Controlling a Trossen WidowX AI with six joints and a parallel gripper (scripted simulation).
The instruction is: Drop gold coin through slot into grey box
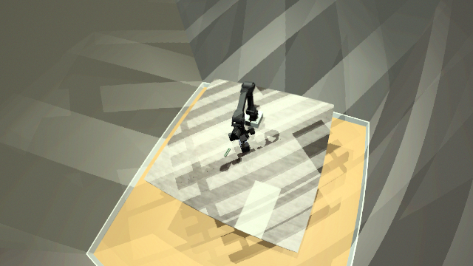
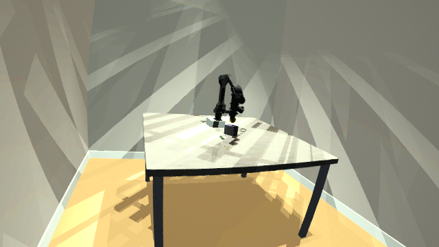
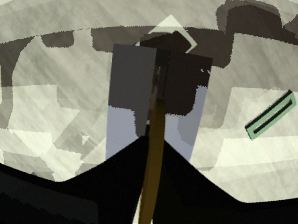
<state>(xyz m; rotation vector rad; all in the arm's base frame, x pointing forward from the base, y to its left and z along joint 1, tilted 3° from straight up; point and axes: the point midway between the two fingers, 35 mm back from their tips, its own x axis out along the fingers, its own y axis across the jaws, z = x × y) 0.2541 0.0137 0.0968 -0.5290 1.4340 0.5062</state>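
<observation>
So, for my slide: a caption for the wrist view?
Gripper holds coin edge-on above grey box; empty green holder at right.

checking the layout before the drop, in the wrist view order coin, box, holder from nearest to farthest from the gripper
1. coin: edge-on, clamped in the gripper.
2. box: directly below the coin's far edge, centre of view.
3. holder: off to the right on the table, with its slot bare.

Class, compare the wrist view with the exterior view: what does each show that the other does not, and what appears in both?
Only the wrist view shows the coin edge-on, pinched in the shut pincer, and the dark groove in the green holder. Only the exterior view shows the whole arm, the table's legs and the floor. Both show the grey box below the pincer, the holder lying apart from it, and the table top.
</observation>
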